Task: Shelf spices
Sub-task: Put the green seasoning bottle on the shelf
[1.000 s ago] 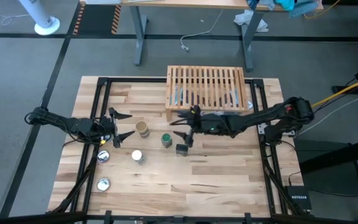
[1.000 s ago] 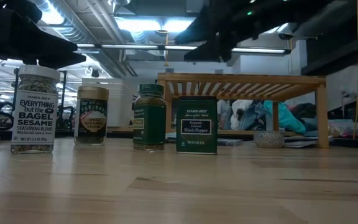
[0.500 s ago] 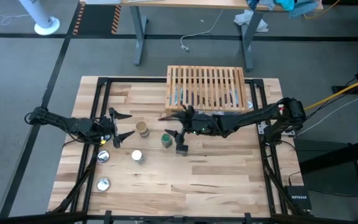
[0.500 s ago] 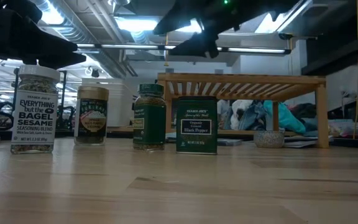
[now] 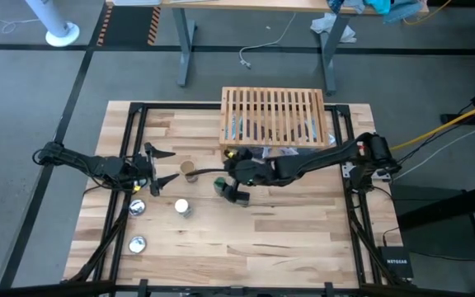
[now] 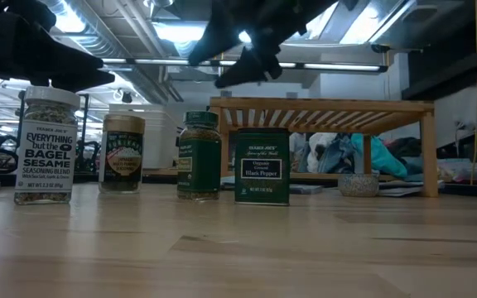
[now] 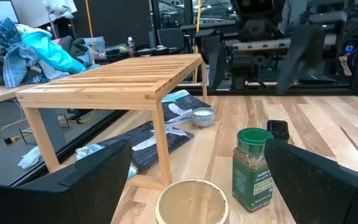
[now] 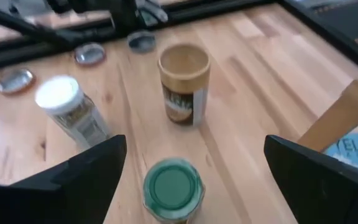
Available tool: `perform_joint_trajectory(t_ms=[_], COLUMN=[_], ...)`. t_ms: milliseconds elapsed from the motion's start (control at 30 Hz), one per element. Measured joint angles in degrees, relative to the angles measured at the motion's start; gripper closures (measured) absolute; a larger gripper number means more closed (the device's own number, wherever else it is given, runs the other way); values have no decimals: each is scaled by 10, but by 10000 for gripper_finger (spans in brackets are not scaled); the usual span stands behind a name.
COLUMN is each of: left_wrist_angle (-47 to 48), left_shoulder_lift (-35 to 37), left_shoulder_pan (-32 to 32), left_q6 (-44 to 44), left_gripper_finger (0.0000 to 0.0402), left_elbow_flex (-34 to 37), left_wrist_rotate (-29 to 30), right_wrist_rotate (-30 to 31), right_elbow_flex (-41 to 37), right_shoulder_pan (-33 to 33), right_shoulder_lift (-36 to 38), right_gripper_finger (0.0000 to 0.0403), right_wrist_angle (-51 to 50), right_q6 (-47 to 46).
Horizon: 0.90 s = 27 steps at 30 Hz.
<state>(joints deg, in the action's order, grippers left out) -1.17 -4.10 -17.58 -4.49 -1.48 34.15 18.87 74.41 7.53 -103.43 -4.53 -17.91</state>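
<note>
From above, the wooden worktop (image 5: 287, 231) carries the slatted shelf (image 5: 274, 116) at its far edge. The right end effector (image 5: 218, 174), fingers spread, hangs over the green-lidded jar (image 5: 220, 186), the dark tin (image 5: 241, 195) just beside it. The left end effector (image 5: 162, 166), open too, waits near the tan jar (image 5: 189, 171). At table height, the white-capped jar (image 6: 47, 145) stands leftmost. The right wrist camera looks down on the green lid between its open fingers (image 8: 73, 171).

Butcher-block table (image 5: 287, 231), two shiny round metal lids (image 5: 138, 208) near its left edge, one toward the front-left corner (image 5: 138, 243), grey floor (image 5: 39, 91), desk legs (image 5: 185, 49) beyond the far edge
</note>
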Motion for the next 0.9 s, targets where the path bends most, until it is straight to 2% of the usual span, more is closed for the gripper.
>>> perform_joint_trajectory(t_ms=[433,767,900], left_wrist_angle=[0,0,0], left_shoulder_lift=[0,-1,-1], left_shoulder_pan=[0,0,0], left_q6=[0,0,0], left_gripper_finger=[41,41,40], left_elbow_flex=[0,0,0], left_wrist_rotate=[0,0,0], right_wrist_rotate=[-10,13,1], right_elbow_flex=[20,20,20], right_shoulder_pan=[11,27,26], right_shoulder_lift=[-50,-60,-82], right_gripper_finger=[15,15,15], right_wrist_angle=[-38,-32,-13], right_q6=[-87,-102,-102])
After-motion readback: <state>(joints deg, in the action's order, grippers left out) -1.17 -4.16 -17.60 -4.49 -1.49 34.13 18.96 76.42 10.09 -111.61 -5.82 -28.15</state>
